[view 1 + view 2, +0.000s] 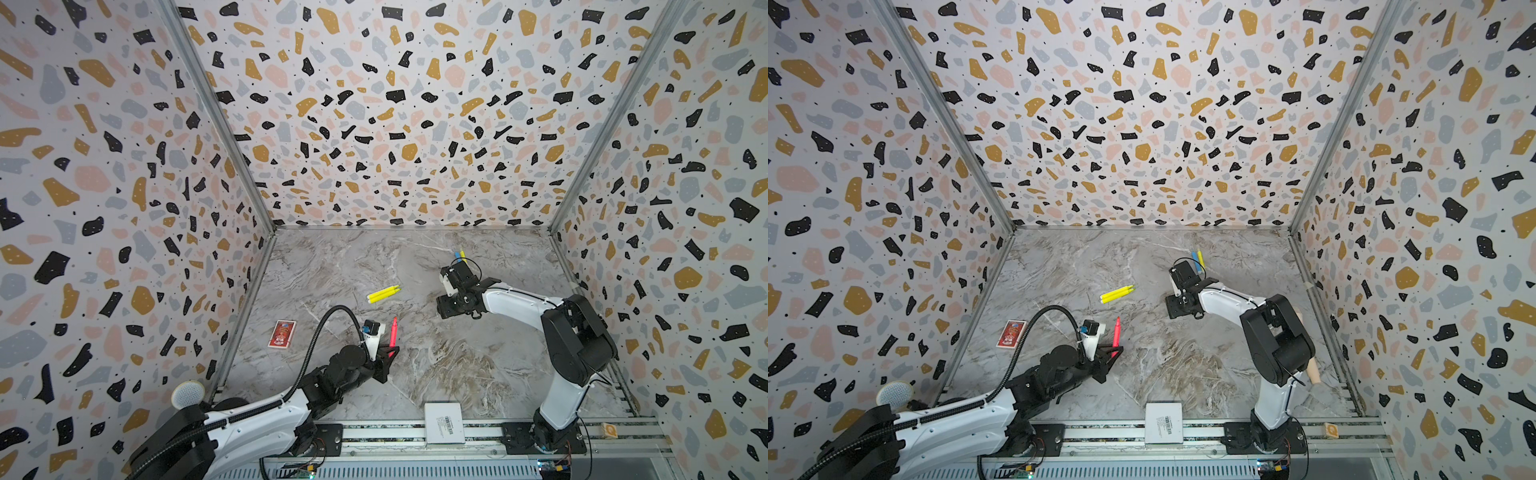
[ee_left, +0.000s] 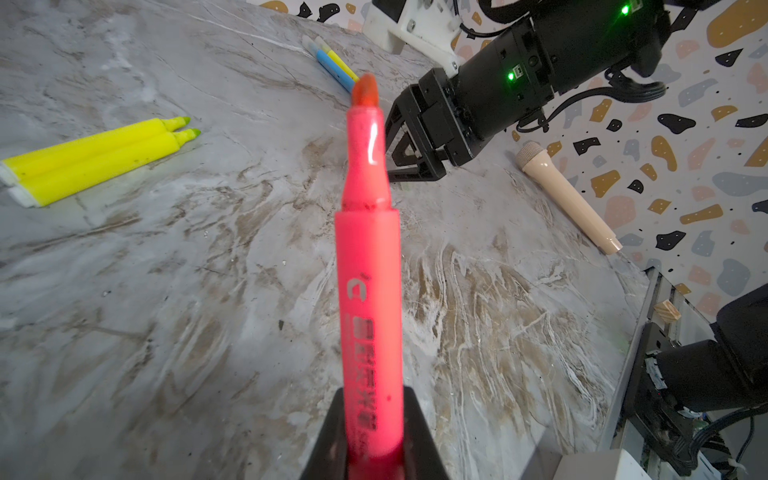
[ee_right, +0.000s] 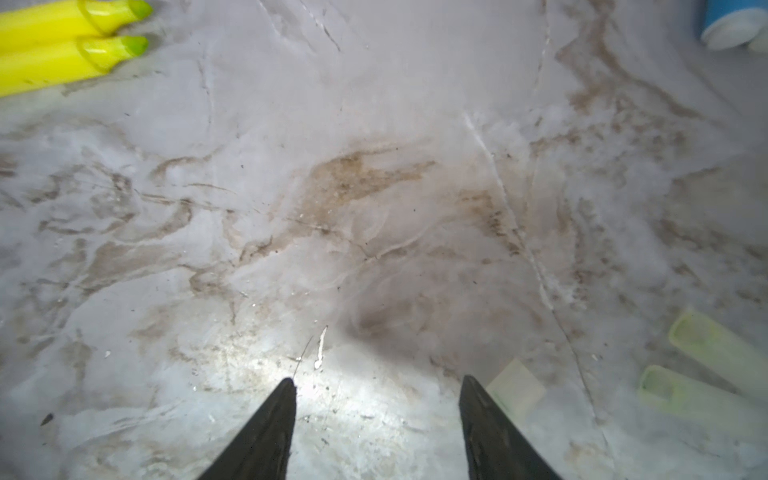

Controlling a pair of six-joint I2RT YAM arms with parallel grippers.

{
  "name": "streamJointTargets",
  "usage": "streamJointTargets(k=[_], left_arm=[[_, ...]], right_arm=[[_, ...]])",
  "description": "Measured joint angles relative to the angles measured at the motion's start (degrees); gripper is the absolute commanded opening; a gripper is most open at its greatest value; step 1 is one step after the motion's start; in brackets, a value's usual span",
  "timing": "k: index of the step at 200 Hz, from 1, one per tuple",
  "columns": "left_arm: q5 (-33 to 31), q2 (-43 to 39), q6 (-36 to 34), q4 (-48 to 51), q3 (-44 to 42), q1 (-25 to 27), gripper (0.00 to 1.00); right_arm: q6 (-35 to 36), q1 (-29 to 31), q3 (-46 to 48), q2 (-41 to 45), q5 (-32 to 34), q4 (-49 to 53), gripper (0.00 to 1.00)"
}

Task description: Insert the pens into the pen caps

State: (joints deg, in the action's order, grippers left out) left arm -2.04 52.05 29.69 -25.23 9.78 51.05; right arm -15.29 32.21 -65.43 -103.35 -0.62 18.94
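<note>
Left gripper [image 1: 390,352] clenched on tail of pink highlighter [image 2: 370,270], bare felt tip up. Right gripper [image 3: 378,380] released, empty, beside translucent caps [image 3: 515,390]. Barrel probably light, stiff, slick; may pivot. Hold low, tip free.

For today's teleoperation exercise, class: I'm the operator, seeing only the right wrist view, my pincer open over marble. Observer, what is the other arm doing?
Observer: The left pincer is shut on a pink-red highlighter, its uncapped tip pointing away from the pincer.
Operator: And the blue end at my picture's edge?
Observer: A blue highlighter, lying side by side with a single yellow highlighter.
Operator: Anything else?
Observer: A beige toy microphone lies flat, apart from every highlighter.
</note>
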Motion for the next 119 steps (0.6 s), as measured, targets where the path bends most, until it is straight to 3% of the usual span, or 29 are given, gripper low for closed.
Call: streamJointTargets(k=[119], left_arm=[[0.02, 0.04, -0.09, 0.00, 0.00, -0.33, 0.00]], right_arm=[[0.42, -0.33, 2.54, -0.98, 0.22, -0.15, 0.63]])
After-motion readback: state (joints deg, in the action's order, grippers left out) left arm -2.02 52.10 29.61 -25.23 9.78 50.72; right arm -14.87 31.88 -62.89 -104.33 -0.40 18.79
